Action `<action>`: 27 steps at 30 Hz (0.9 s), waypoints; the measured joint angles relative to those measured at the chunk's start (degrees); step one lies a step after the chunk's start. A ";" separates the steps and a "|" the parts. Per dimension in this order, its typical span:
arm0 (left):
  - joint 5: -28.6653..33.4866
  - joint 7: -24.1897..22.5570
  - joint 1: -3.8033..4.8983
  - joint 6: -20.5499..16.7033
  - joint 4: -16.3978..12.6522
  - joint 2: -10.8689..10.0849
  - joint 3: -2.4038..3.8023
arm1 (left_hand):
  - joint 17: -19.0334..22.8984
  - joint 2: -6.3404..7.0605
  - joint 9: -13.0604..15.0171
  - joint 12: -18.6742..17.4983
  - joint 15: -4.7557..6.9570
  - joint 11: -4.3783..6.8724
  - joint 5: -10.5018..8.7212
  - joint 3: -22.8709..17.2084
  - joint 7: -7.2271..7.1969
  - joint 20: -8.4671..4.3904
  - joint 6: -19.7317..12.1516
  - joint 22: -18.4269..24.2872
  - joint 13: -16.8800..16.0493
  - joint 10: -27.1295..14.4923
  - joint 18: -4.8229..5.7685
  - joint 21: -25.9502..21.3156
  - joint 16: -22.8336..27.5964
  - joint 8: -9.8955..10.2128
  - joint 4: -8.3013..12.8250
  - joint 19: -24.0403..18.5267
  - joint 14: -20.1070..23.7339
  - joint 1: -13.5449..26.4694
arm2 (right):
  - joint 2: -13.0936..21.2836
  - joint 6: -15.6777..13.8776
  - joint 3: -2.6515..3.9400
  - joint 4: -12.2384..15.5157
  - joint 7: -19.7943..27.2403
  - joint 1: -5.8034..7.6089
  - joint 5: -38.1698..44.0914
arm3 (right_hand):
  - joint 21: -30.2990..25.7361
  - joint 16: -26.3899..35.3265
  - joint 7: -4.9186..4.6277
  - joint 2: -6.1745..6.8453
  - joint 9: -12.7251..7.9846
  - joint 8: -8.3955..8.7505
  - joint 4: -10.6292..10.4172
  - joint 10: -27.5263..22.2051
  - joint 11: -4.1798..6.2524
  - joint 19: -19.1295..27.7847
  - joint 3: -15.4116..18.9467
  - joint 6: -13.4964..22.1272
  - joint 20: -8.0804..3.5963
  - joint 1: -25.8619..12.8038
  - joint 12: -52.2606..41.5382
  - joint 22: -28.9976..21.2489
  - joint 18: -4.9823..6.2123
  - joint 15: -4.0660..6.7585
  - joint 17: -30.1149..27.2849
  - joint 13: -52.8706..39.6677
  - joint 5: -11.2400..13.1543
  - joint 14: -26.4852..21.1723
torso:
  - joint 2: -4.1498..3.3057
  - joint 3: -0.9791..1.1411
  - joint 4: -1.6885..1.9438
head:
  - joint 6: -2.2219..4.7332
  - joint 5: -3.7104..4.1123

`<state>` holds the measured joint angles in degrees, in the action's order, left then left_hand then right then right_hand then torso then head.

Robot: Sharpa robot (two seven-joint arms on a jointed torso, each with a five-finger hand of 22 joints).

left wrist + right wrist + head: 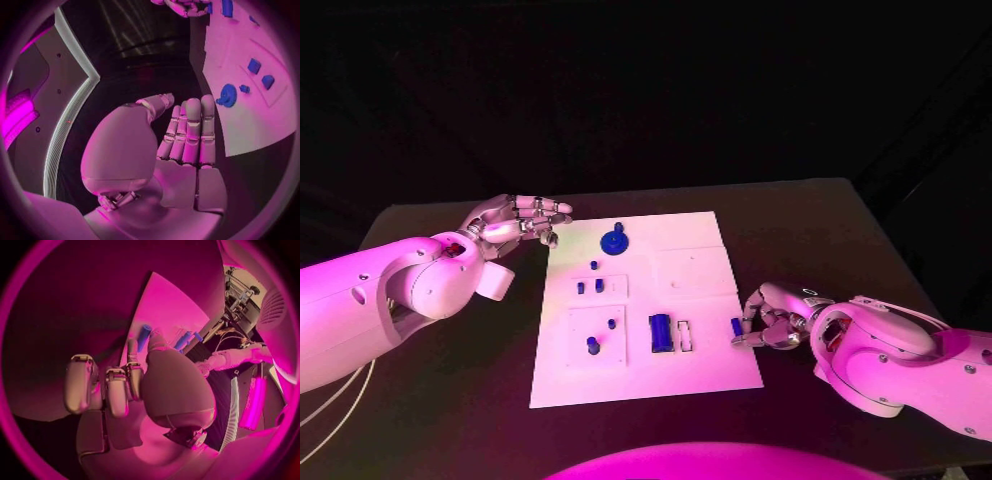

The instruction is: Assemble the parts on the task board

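Here, right hand [769, 328] pinching a small blue part [737, 327] at the task board [697, 270] edge, left hand [516, 220] empty (fingers apart).

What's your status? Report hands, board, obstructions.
Left hand open, hovering off the task board's far left corner. Right hand pinching a small blue part at the board's right edge. Nothing in the way.

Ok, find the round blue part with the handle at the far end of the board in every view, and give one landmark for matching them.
Head view: the round blue part sits on the task board near its far edge, close to the left hand.
Left wrist view: the round blue part lies on the board just beyond the left hand's fingertips.
Right wrist view: I cannot pick it out.
Shared landmark: the white task board.
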<state>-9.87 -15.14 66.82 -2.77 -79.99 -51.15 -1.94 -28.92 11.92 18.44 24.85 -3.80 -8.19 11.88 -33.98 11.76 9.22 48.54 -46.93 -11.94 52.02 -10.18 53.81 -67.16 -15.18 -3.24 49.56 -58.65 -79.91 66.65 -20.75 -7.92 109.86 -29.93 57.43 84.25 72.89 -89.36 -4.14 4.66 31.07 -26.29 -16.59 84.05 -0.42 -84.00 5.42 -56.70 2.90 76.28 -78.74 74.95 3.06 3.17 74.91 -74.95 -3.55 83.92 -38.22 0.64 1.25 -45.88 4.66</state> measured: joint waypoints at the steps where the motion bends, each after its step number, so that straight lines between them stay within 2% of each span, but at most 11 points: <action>1: 0.00 0.00 0.00 0.00 0.00 -0.01 0.00 | 0.00 0.00 0.00 0.00 0.00 0.00 0.00 0.00 0.00 0.00 0.00 0.00 0.00 0.00 0.00 0.00 0.00 0.00 0.00 0.00 0.00 0.00 | -0.13 -0.01 0.03 -0.09 -0.14 -0.03 0.22 | 0.00 0.00 -0.01 -0.15 0.05 0.00 0.00 0.00 0.00 0.00 0.00 -0.17 0.00 -0.15 0.00 0.00 0.00 0.00 0.00 0.00 0.00 0.00 | 0.00 0.00 0.00 | -0.03 -0.01; 3: 0.01 0.01 0.00 0.00 0.00 -0.03 0.00 | 0.00 0.00 0.00 0.00 0.00 0.00 0.00 0.00 0.00 0.00 0.00 0.00 0.00 0.00 0.00 0.00 0.00 0.00 0.00 0.00 0.00 0.00 | -0.41 -0.05 0.06 -0.26 -0.44 -0.08 0.68 | 0.00 0.00 -0.02 -0.31 0.07 0.00 0.00 0.00 0.00 0.00 0.00 -0.39 0.00 -0.31 0.00 0.00 0.00 0.00 0.00 0.00 0.00 0.00 | 0.00 0.00 -0.01 | -0.05 -0.03; 4: 0.01 0.02 0.00 0.00 -0.01 -0.03 0.00 | 0.00 0.00 0.00 0.00 0.00 0.00 0.00 0.00 0.00 0.00 0.00 0.00 0.00 0.00 0.00 0.00 0.00 -0.18 0.00 0.00 0.00 0.00 | -0.59 -0.07 0.07 -0.40 -0.59 -0.11 0.89 | 0.00 0.00 -0.08 -0.36 2.90 0.01 0.00 0.00 0.00 0.00 0.00 -0.50 0.00 -0.36 0.00 0.00 0.00 0.00 0.00 0.00 0.00 0.00 | -0.01 0.00 -0.01 | -0.05 -0.04; 6: 0.01 0.03 0.00 0.00 -0.02 -0.06 0.00 | 0.00 0.00 0.00 0.00 0.00 0.00 0.00 0.00 0.00 0.00 0.00 0.00 0.00 0.00 0.00 0.00 0.00 -0.27 0.00 0.00 0.00 0.00 | -0.95 -0.11 0.07 -0.66 -0.88 -0.16 1.29 | 0.00 0.00 -0.04 -0.69 5.87 0.03 0.18 0.00 0.00 0.00 -0.18 -0.55 0.00 -0.03 0.00 0.00 0.00 0.00 0.00 -0.01 0.00 0.00 | -0.01 0.00 0.00 | -0.06 -0.07; 9: 0.02 0.04 0.00 0.00 -0.02 -0.10 0.00 | 0.00 0.00 0.00 0.00 0.00 0.00 0.00 0.00 0.00 0.00 0.00 0.05 0.00 0.00 0.00 0.00 0.00 -0.28 0.00 0.00 0.00 0.00 | -1.26 -0.13 0.07 -0.79 -1.27 -0.19 1.89 | 0.00 0.00 -0.01 -1.55 6.94 0.03 0.58 -0.07 0.28 0.06 -2.27 -0.56 -0.17 2.03 -0.16 0.00 0.00 0.25 0.00 -0.39 0.01 -0.02 | -0.02 -0.01 -0.01 | -0.06 -0.11; 10: 0.02 0.05 0.00 0.00 -0.03 -0.11 0.00 | 0.00 0.00 0.00 0.00 0.00 0.00 0.00 0.00 0.00 0.00 0.00 0.05 0.00 0.00 0.00 0.00 0.00 -0.28 0.00 0.00 0.00 0.00 | -1.55 -0.13 0.07 -0.95 -1.40 -0.22 2.16 | 0.00 0.00 0.21 -1.46 11.26 0.69 0.81 -0.16 0.48 -0.01 -4.24 -0.34 -0.45 3.61 -0.22 0.00 0.00 0.49 -0.01 -0.43 0.02 0.00 | -0.02 0.00 -0.01 | -0.07 -0.12; 14: 0.02 0.05 -0.01 0.00 -0.05 -0.18 0.00 | 0.00 0.00 0.00 0.22 0.00 0.00 0.00 0.00 0.00 0.00 0.00 0.05 0.00 0.00 0.00 -0.22 0.00 -0.28 0.00 0.00 0.00 0.00 | -2.24 -0.06 0.18 -0.94 -1.63 -0.19 3.00 | 0.00 0.00 0.61 0.50 11.24 2.16 1.65 -0.10 0.92 -0.01 -9.27 -0.14 -0.45 6.26 0.31 -0.01 0.00 0.84 -0.01 -0.10 0.23 0.21 | -0.01 0.00 -0.02 | -0.15 -0.15; 18: 0.02 0.06 -0.01 0.00 -0.06 -0.20 -0.01 | 0.00 0.00 0.00 0.22 0.00 0.00 0.00 0.00 0.00 0.00 0.00 0.05 0.00 0.00 0.00 -0.22 0.00 -0.28 0.00 0.00 0.00 0.00 | -2.56 0.02 0.18 -0.92 -1.81 -0.19 3.57 | -0.01 0.00 0.65 1.69 11.20 2.63 -1.23 -0.09 0.93 0.19 -12.34 -0.44 -0.65 7.45 0.56 -0.01 0.01 0.85 0.01 0.12 0.21 0.22 | 0.01 -0.01 -0.05 | -0.18 -0.15; 23: 0.02 0.09 -0.01 0.00 -0.08 -0.25 -0.01 | 0.00 0.00 0.00 0.23 0.00 0.00 0.00 0.00 0.00 0.00 0.00 0.05 0.00 0.00 0.00 -0.22 0.00 -0.28 0.00 0.00 0.00 0.00 | -2.90 0.05 0.17 -0.88 -2.27 -0.20 4.30 | -0.01 0.00 0.26 2.00 11.22 2.50 -5.86 0.01 1.04 0.19 -17.48 -0.64 -0.65 7.38 0.88 -0.01 0.01 0.95 0.04 0.07 -0.25 0.31 | 0.01 -0.01 -0.05 | -0.24 -0.21; 25: 0.02 0.10 -0.01 0.00 -0.10 -0.26 -0.01 | 0.00 0.00 0.00 0.23 0.00 0.00 0.00 0.00 0.00 0.00 0.00 0.04 0.00 0.00 0.00 -0.22 0.00 -0.28 0.00 0.00 0.00 0.00 | -2.93 -0.04 0.14 -0.83 -2.49 -0.22 4.45 | -0.23 0.00 0.26 3.20 11.22 1.65 -4.52 0.01 1.04 0.19 -21.11 -0.63 -0.65 4.48 0.89 -0.02 0.01 0.95 0.04 0.00 -0.39 0.31 | 0.01 -0.01 -0.05 | -0.25 -0.23; 27: 0.02 0.11 -0.01 0.00 -0.10 -0.29 -0.01 | 0.00 0.00 0.00 0.23 0.00 0.00 0.00 0.00 0.00 0.00 0.00 0.04 0.00 0.00 0.00 -0.22 0.00 -0.28 0.00 0.00 0.00 0.00 | -2.92 -0.29 0.10 -0.64 -2.81 -0.26 4.47 | -0.23 0.00 0.27 3.92 11.11 0.81 -0.44 0.01 1.04 0.19 -26.27 -0.39 -0.65 0.53 0.89 -0.02 0.01 0.95 0.04 -0.01 -0.18 0.31 | 0.01 -0.02 -0.05 | -0.25 -0.29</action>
<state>-9.84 -15.03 66.81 -2.76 -80.09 -51.44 -1.95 -28.92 11.92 18.44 25.08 -3.80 -8.19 11.88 -33.98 11.76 9.22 48.55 -46.89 -11.94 52.02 -10.18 53.60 -67.16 -15.45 -3.24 49.56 -58.65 -79.91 63.74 -21.04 -7.82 109.22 -32.74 57.17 88.72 72.67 -89.36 -3.87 8.58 42.17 -25.48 -17.03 84.06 0.62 -83.81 -20.84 -57.09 2.25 76.81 -77.86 74.93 3.06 4.13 74.95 -74.96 -3.73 84.23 -38.21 0.63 1.20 -46.13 4.37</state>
